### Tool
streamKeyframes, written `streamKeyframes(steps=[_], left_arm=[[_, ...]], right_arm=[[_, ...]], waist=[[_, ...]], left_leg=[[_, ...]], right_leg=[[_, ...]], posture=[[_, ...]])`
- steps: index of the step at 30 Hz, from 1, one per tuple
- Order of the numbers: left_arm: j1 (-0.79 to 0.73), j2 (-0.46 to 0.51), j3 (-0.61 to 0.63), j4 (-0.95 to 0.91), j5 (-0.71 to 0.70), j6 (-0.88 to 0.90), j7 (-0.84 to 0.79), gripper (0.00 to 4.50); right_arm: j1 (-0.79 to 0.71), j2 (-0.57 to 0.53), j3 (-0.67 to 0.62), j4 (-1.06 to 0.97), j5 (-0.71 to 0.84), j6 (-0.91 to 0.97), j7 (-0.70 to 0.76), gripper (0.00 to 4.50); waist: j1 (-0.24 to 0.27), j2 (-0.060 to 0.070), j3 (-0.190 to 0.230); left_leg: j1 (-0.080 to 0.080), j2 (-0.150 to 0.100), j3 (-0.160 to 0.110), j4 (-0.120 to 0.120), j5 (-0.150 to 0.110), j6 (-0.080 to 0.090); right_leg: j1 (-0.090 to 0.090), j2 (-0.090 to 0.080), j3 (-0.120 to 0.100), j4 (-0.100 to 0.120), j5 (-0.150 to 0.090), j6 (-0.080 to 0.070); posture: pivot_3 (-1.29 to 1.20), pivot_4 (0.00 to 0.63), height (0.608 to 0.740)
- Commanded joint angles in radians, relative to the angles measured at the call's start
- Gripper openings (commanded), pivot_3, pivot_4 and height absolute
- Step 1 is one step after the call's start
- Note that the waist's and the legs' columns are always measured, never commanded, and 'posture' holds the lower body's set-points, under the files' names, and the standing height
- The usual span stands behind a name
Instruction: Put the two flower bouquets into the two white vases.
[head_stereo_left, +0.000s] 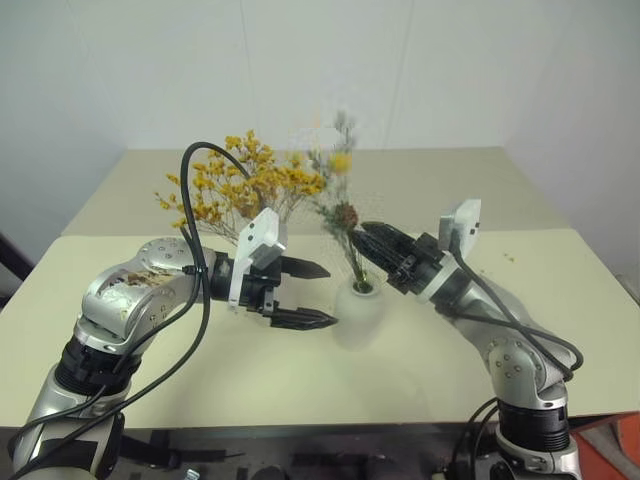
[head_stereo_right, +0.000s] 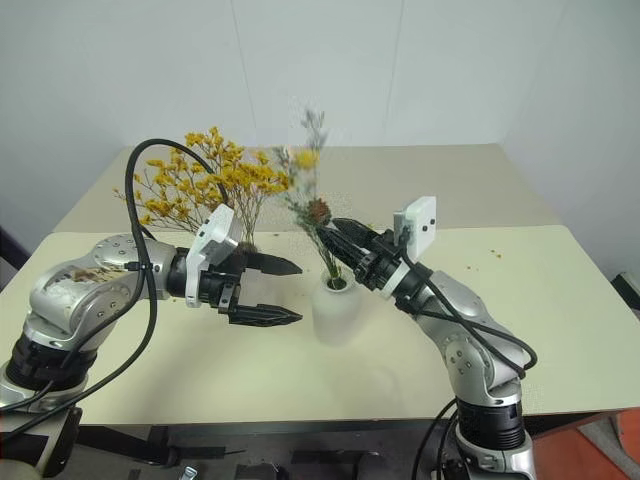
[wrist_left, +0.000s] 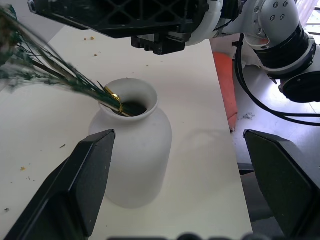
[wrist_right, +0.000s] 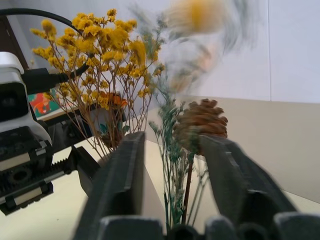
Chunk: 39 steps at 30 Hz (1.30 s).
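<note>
The matte white, rounded vase (head_stereo_left: 360, 312) stands on the smooth cream surface (head_stereo_left: 560, 300) before pale walls, holding the slim mixed bunch (head_stereo_left: 343, 215) with its scaly pine cone. The right gripper (head_stereo_left: 358, 238), at the vase's 1 o'clock, has its fingers parted around the stems. The left gripper (head_stereo_left: 318, 294) gapes empty at 9 o'clock; the bushy yellow bunch (head_stereo_left: 235, 185) stands at 11 o'clock.

We see a pale cream table (head_stereo_left: 560, 300) carrying the shorter rounded white vase (head_stereo_left: 358, 312), with the yellow bouquet's vase (head_stereo_right: 245, 243) behind, and scattered yellow crumbs (wrist_left: 22, 168)
</note>
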<state>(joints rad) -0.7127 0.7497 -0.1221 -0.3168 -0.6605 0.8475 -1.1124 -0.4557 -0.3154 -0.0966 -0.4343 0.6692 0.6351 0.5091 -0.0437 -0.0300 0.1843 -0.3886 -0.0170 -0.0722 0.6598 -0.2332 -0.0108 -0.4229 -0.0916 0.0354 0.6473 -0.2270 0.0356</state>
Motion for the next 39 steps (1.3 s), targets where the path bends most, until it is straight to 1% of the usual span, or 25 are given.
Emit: streamKeyframes(steps=[1, 3, 4, 9, 12, 16, 19, 24, 27, 32, 39], left_arm=[[-0.017, 0.008, 0.011, -0.013, 0.008, -0.027, -0.011, 4.50], [-0.019, 0.008, 0.010, -0.011, 0.010, -0.028, -0.013, 4.50], [-0.019, 0.008, 0.011, -0.012, 0.011, -0.028, -0.013, 4.50], [-0.020, 0.007, 0.012, -0.010, 0.017, -0.029, -0.017, 4.50], [-0.022, 0.004, 0.012, -0.013, 0.018, -0.027, -0.015, 4.50], [-0.028, -0.005, 0.007, -0.004, 0.026, -0.029, -0.010, 4.50], [-0.041, -0.051, -0.006, 0.028, 0.051, -0.028, 0.035, 4.50], [-0.111, -0.168, -0.037, 0.104, 0.100, 0.018, 0.158, 4.50], [-0.132, -0.198, -0.056, 0.113, 0.115, 0.036, 0.184, 4.50], [-0.133, -0.217, -0.038, 0.111, 0.100, 0.021, 0.181, 4.50], [-0.081, -0.208, 0.020, 0.080, 0.057, -0.093, 0.082, 4.50]], right_arm=[[0.004, -0.046, -0.060, -0.026, 0.021, -0.049, 0.041, 3.50], [0.013, -0.077, -0.077, -0.016, 0.036, -0.053, 0.074, 4.20], [0.019, -0.094, -0.085, -0.012, 0.044, -0.052, 0.095, 4.43], [0.026, -0.130, -0.101, 0.014, 0.056, -0.051, 0.134, 4.43], [-0.002, -0.136, -0.117, 0.057, 0.111, 0.030, 0.110, 4.43], [-0.033, -0.172, -0.105, 0.106, 0.134, 0.093, 0.116, 4.43], [-0.043, -0.173, -0.109, 0.117, 0.130, 0.083, 0.115, 4.43], [-0.050, -0.162, -0.111, 0.113, 0.128, 0.074, 0.107, 4.43], [-0.046, -0.158, -0.113, 0.100, 0.132, 0.075, 0.100, 4.43], [-0.033, -0.158, -0.125, 0.081, 0.142, 0.074, 0.088, 4.43], [-0.016, -0.164, -0.128, 0.081, 0.153, 0.070, 0.079, 4.43]], waist=[[0.001, 0.000, 0.000], [0.001, 0.000, 0.000], [0.000, 0.000, 0.000], [-0.002, 0.000, 0.000], [-0.001, 0.000, 0.000], [0.001, 0.000, 0.000], [0.002, 0.000, 0.000], [0.006, 0.000, 0.000], [0.005, 0.000, 0.000], [-0.001, 0.000, 0.000], [0.000, 0.000, 0.000]], left_leg=[[0.000, 0.000, 0.000, 0.000, 0.000, 0.000], [0.000, 0.000, 0.000, 0.000, 0.000, 0.000], [0.000, 0.000, 0.000, 0.000, 0.000, 0.000], [0.000, 0.000, 0.000, 0.000, 0.000, 0.000], [0.001, 0.000, 0.000, 0.000, 0.000, 0.000], [0.000, 0.000, 0.000, 0.000, 0.000, 0.000], [0.000, 0.000, 0.000, 0.000, 0.000, 0.000], [0.000, 0.000, 0.000, 0.001, 0.000, 0.000], [-0.001, 0.000, 0.000, 0.001, 0.000, 0.000], [0.000, 0.000, 0.000, 0.001, 0.000, 0.000], [0.000, 0.000, 0.000, 0.001, 0.000, 0.000]], right_leg=[[0.000, 0.000, 0.000, 0.000, 0.000, 0.000], [0.000, 0.000, 0.000, 0.000, 0.000, 0.000], [0.000, 0.000, 0.000, 0.000, 0.000, 0.000], [0.001, 0.000, 0.000, 0.000, 0.000, 0.000], [0.001, 0.000, 0.000, 0.000, 0.000, 0.000], [0.001, 0.000, 0.000, 0.000, 0.000, 0.000], [0.001, 0.000, 0.000, 0.000, 0.000, 0.000], [0.001, 0.000, 0.000, 0.000, 0.000, 0.000], [0.001, 0.000, 0.000, 0.000, 0.000, 0.000], [0.000, 0.000, 0.001, 0.000, 0.000, 0.000], [0.000, 0.000, 0.000, 0.000, 0.000, 0.000]], posture=[[0.00, 0.150, 0.740], [0.00, 0.150, 0.740], [0.00, 0.150, 0.740], [0.00, 0.150, 0.740], [0.00, 0.150, 0.740], [0.00, 0.150, 0.740], [0.00, 0.150, 0.740], [0.00, 0.150, 0.740], [0.00, 0.150, 0.740], [0.00, 0.150, 0.740], [0.00, 0.150, 0.740]])
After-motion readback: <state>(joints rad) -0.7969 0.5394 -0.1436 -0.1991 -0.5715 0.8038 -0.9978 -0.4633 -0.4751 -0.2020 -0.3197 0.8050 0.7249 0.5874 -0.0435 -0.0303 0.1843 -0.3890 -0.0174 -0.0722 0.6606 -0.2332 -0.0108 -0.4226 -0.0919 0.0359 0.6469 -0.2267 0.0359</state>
